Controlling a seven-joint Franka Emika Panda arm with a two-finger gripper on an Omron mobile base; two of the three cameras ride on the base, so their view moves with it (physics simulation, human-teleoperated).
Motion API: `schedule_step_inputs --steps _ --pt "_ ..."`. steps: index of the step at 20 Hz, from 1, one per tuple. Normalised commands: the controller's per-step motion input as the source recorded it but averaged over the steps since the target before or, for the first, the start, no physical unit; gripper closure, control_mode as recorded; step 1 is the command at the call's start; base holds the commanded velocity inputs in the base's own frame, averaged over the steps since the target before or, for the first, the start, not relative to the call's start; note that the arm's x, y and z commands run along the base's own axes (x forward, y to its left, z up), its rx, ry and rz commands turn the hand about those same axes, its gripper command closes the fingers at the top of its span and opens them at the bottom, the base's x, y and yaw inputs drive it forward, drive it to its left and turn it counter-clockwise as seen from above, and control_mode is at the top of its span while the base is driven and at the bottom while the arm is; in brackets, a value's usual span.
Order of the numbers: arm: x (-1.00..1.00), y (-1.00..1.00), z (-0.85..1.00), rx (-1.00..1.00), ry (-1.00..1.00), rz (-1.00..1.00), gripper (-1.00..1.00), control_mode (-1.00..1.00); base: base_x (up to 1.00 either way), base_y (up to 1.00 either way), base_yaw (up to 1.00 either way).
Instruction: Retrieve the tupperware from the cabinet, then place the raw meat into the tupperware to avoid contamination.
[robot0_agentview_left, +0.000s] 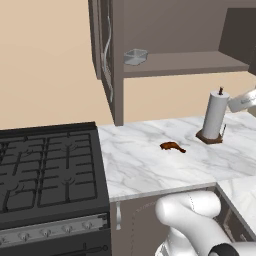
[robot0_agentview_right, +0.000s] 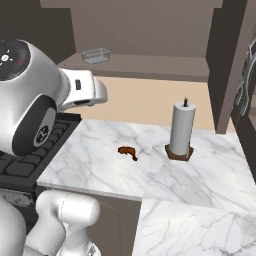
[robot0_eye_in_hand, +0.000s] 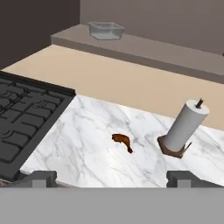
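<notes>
Tupperware (robot0_eye_in_hand: 106, 30) sits at your frame's top centre on the cabinet (robot0_eye_in_hand: 144, 46) shelf; raw meat (robot0_eye_in_hand: 122, 141) lies centre on marble, and your gripper (robot0_eye_in_hand: 111, 178) hangs spread wide, empty.

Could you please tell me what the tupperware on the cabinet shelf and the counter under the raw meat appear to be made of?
The tupperware looks like thin translucent plastic: pale grey-white, and the shelf shows faintly through its walls. The counter looks like polished marble or a marble-look slab: white with grey veining and a smooth surface; the render leaves open which.
</notes>
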Motion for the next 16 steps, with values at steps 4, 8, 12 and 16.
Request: schedule_step_inputs --steps 4,8,12,16 --pt "0.01 0.00 0.46 0.05 -0.13 -0.08 -1.00 -1.00 0.00 0.00 0.00" --pt "0.18 0.01 0.28 0.06 -0.07 -0.11 -1.00 -1.00 0.00 0.00 0.00" --pt "0.28 0.04 0.15 0.11 -0.02 -0.11 -1.00 -1.00 0.00 0.00 0.00" --pt "0.32 0.01 0.11 0.11 -0.03 -0.11 -1.00 -1.00 0.00 0.00 0.00"
